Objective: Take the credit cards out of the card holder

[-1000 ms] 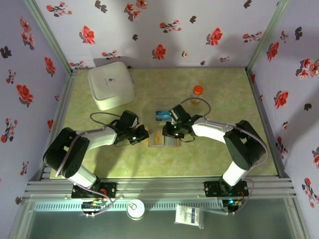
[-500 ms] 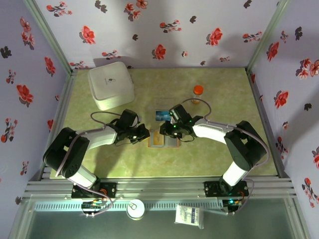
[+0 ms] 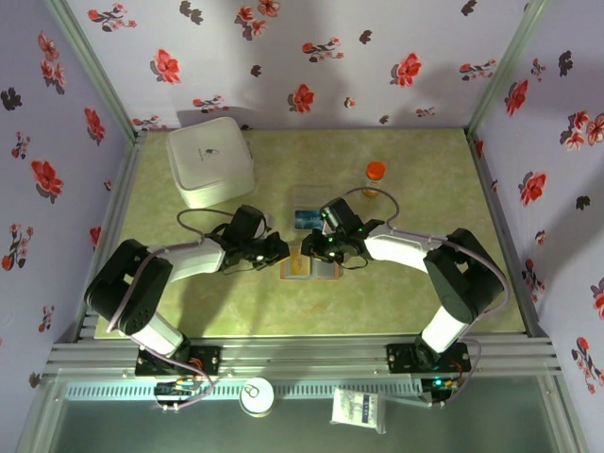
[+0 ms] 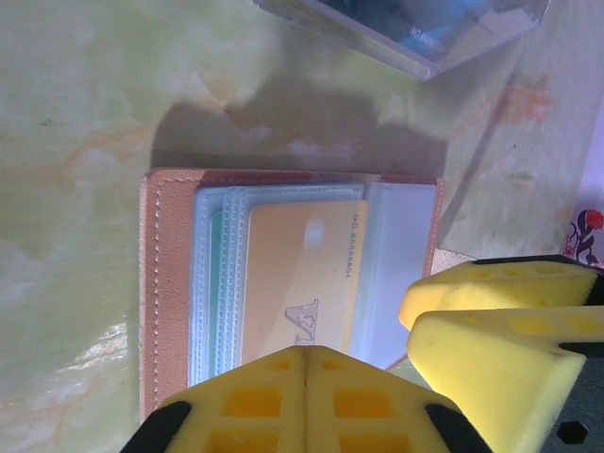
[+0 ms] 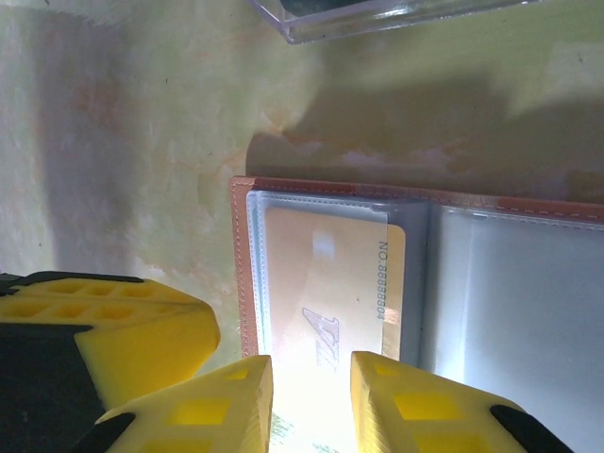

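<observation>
Where the two arms meet at mid-table, the left gripper (image 4: pixel 304 357) has its jaws pressed together, the yellow pads meeting along one seam with nothing between them. Its tips hang over the near edge of the card holder (image 4: pixel 159 283), which lies open and flat straight ahead of them.

- Holder: tan leather-like border with a stitched rim. Inside are layered blue-grey pockets of clear, glossy plastic. The right half is one plain clear window.
- A yellowish card (image 4: pixel 302 274) sits in the front pocket of the left half. It is thin and rectangular, with a printed number along one edge and a pale logo. Most of its face shows through the plastic.

The right gripper (image 5: pixel 310 368) comes in from the holder's other side. Its jaws stand narrowly apart, and both blocky yellow fingers (image 5: pixel 415 411) are over the near end of that card. I cannot tell whether they touch it. The two grippers are close beside each other, the left one just to the side of the right one's fingers.

Beyond both claws, just past the holder's far edge, is a clear plastic box (image 5: pixel 377 14), hard-edged and shiny, with a blue card (image 3: pixel 306 220) inside. Everything rests on the table (image 3: pixel 189 302), a pale green marbled sheet.
</observation>
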Tool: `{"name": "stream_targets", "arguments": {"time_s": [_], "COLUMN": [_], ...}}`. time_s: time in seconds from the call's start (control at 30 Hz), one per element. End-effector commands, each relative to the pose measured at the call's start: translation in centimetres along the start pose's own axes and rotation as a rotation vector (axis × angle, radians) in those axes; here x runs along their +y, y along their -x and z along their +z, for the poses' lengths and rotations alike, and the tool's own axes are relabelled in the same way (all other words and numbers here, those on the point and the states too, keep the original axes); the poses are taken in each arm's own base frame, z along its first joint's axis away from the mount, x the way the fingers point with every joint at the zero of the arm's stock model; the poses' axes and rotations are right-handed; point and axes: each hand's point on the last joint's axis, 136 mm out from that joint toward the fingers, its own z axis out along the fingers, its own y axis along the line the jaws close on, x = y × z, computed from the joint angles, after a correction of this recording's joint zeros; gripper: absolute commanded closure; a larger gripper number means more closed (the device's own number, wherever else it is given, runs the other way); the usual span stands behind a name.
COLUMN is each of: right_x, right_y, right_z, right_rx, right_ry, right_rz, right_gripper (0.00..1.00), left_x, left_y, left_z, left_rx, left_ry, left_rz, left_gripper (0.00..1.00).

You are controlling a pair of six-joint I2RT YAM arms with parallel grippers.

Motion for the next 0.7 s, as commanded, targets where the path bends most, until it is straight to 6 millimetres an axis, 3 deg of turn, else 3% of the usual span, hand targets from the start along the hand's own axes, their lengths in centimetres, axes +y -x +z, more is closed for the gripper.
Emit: {"name": "stream_targets", "arguments": {"time_s": [0.0, 0.67], "right_x": [0.3, -1.1], "right_y": [-0.2, -0.7], "right_z": [0.5, 2.2], "right_rx": [0.017, 0.061], "right_ry": [0.009, -0.03], "right_rz": [0.004, 0.012], "right_gripper": [0.72, 0.77], "left_x": [-0.9, 1.0], "left_y": [0.1, -0.4], "left_z": [0.5, 2.4], "left_rx": [0.008, 0.068], "left_ry": [-0.021, 0.054], "left_rz": [0.013, 0.018], "left_gripper": [0.96, 0.99]}}
